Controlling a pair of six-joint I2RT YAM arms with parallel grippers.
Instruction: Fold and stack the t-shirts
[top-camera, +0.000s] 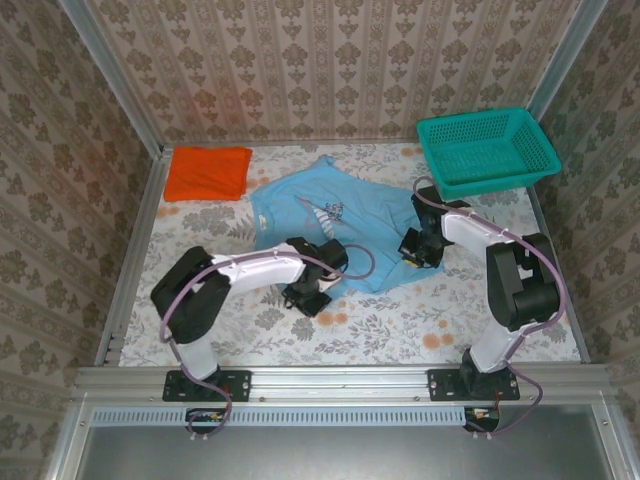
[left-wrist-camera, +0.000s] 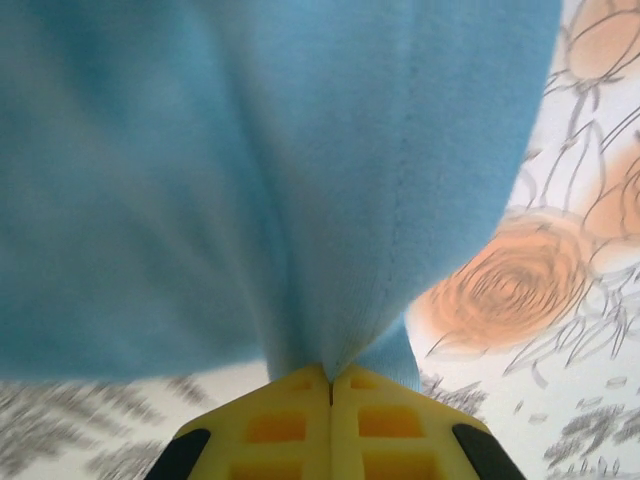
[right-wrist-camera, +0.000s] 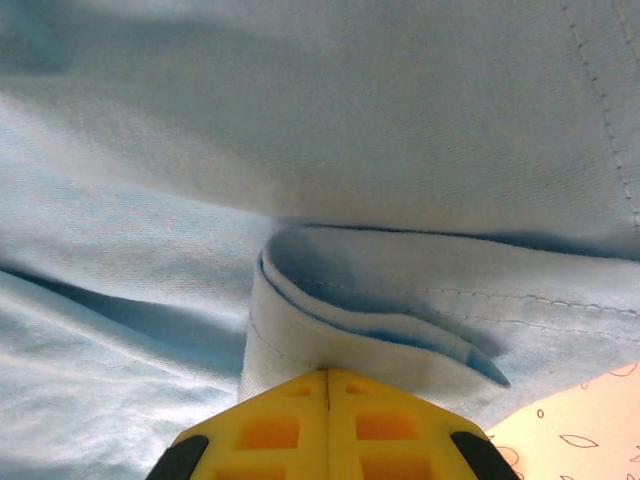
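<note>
Cloth pinched at two spots: the left hand (left-wrist-camera: 330, 378), pressed together, nips the near hem of the light blue t-shirt (top-camera: 330, 215), and the right hand (right-wrist-camera: 327, 375), also pressed together, nips a doubled-over fold at the shirt's right edge. The shirt lies spread across the middle of the flowered worktop (top-camera: 400, 320), print side up.

Likely trouble: both grips sit at the very edge of the fabric, so a quick lift could pull the hem free. The right hand holds more than one layer, and one layer may slide out and spoil the fold. If the two hands rise or travel unevenly, the cloth would probably twist or bunch rather than fold flat.

Around it: the orange t-shirt (top-camera: 207, 172) lies folded at the far left corner, near the blue shirt's far left edge but apart from it. A teal mesh basket (top-camera: 495, 178) sits at the far right, just beyond the right arm, and could be knocked by a wide swing
</note>
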